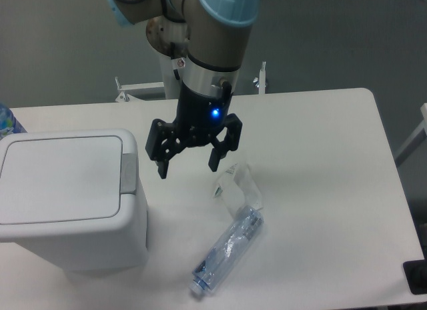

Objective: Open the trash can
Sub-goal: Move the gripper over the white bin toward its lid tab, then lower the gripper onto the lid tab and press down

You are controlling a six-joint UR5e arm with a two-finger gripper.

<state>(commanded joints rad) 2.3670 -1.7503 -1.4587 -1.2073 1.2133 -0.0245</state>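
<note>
The trash can is a large white boxy bin at the left of the table, its flat lid down. A grey push-button tab runs along the lid's right rim. My gripper hangs open above the table, a short way to the right of the tab and slightly above it. Nothing is between its black fingers. A blue light glows on the wrist.
A crushed clear plastic bottle lies on the white table right of the bin, below the gripper. A crumpled clear wrapper lies just above it. A blue-green object peeks in at the left edge.
</note>
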